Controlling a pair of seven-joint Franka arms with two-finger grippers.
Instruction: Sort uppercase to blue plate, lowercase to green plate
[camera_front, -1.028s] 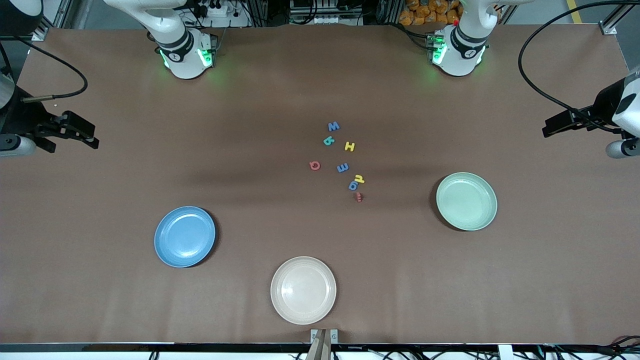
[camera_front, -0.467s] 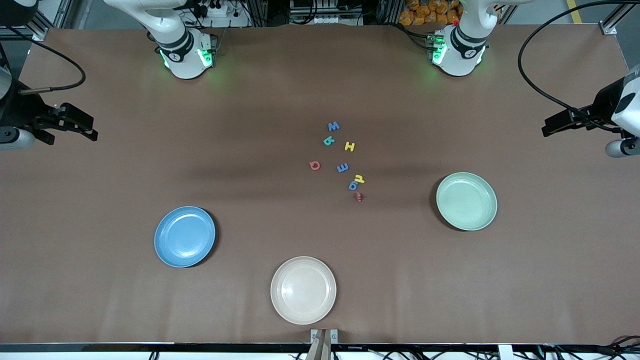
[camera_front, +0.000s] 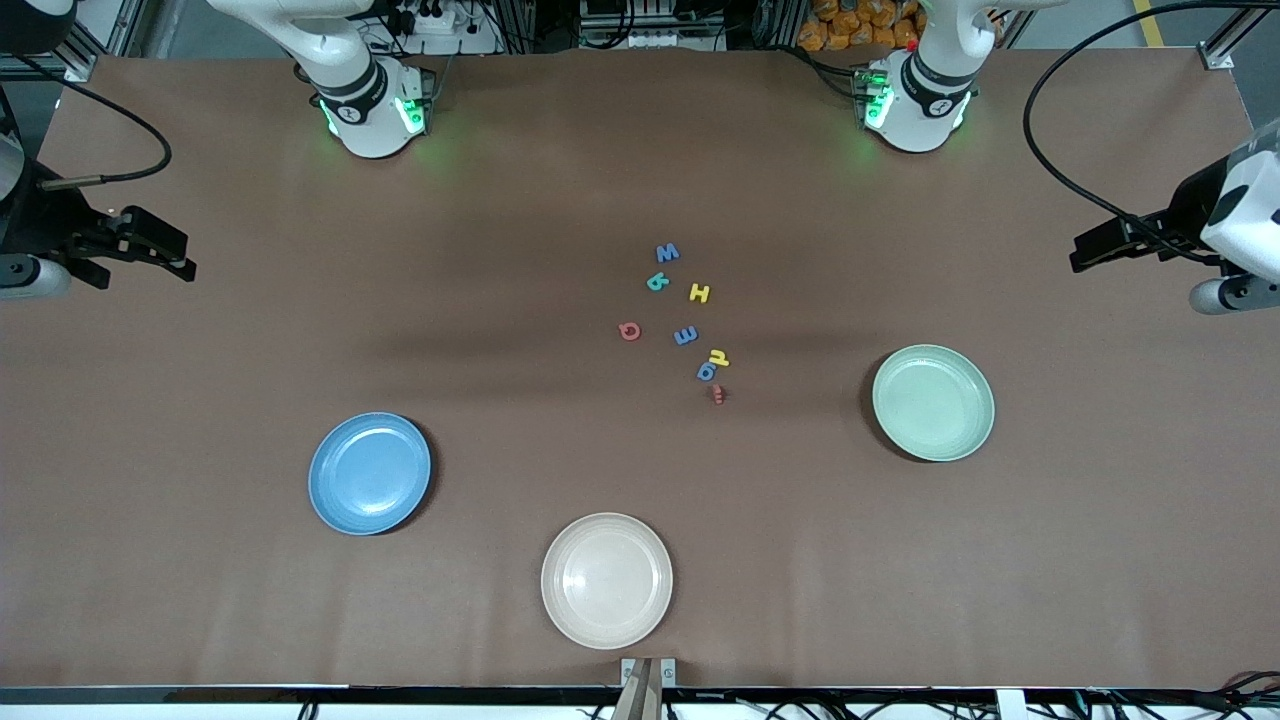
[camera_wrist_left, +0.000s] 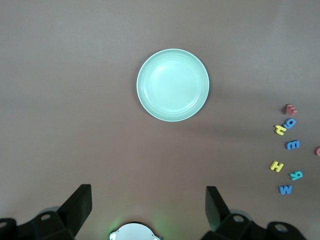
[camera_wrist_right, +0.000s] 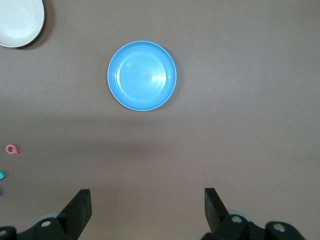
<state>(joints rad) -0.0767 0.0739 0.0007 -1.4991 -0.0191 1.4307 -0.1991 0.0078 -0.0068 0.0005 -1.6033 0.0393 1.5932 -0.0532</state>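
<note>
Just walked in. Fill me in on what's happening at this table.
Nothing is being handled yet. Both arms wait high at the table's ends: the left gripper hangs open above the green plate's end, the right gripper open above the blue plate's end. Eight small toy letters lie clustered mid-table, none on any plate. A cream plate sits nearest the front camera. The sorting has not started.
</note>
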